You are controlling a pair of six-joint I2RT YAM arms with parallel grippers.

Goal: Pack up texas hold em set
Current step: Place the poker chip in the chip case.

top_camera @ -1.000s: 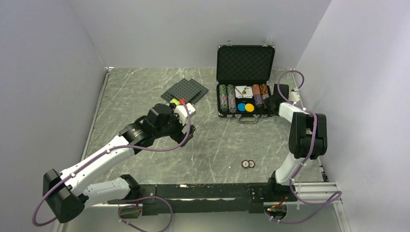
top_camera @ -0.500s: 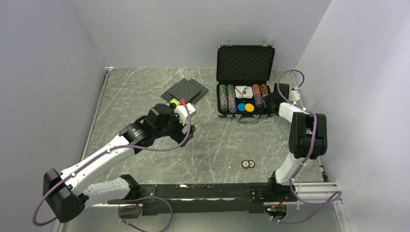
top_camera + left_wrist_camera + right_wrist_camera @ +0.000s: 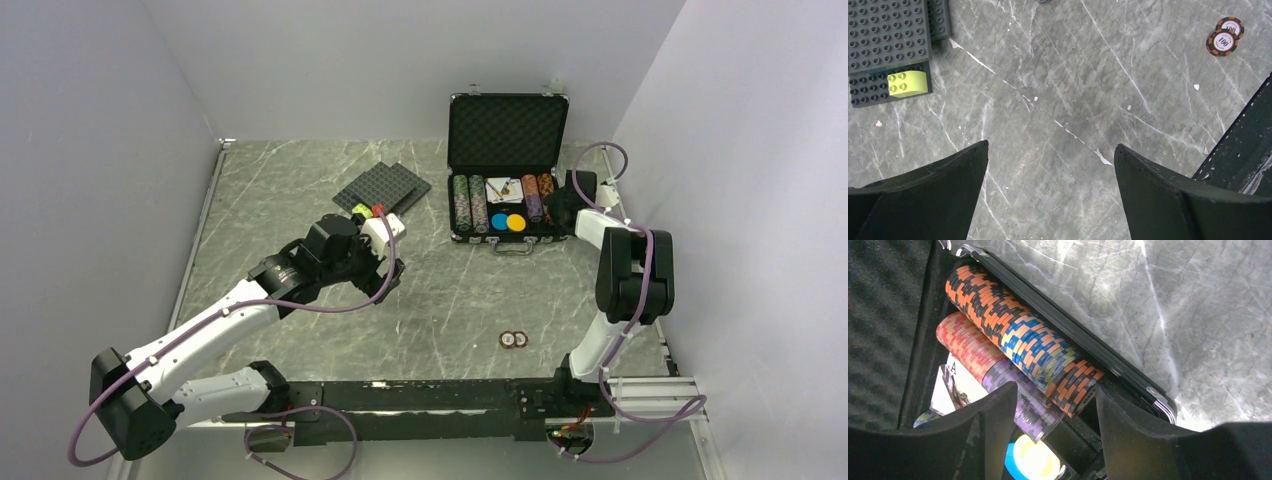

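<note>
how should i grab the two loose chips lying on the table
Take the loose chips one at a time, straight down from above, pinching across the rim. They lie flat and thin on the table, touching each other, so close on the free edges, away from where they meet.

One open briefcase at far right holds four chip rows, one blue disc and one yellow disc. Two loose chips lie near right. At least two studded plates lie far centre.

Bright, even overhead light, soft shadows, mild glare.
</note>
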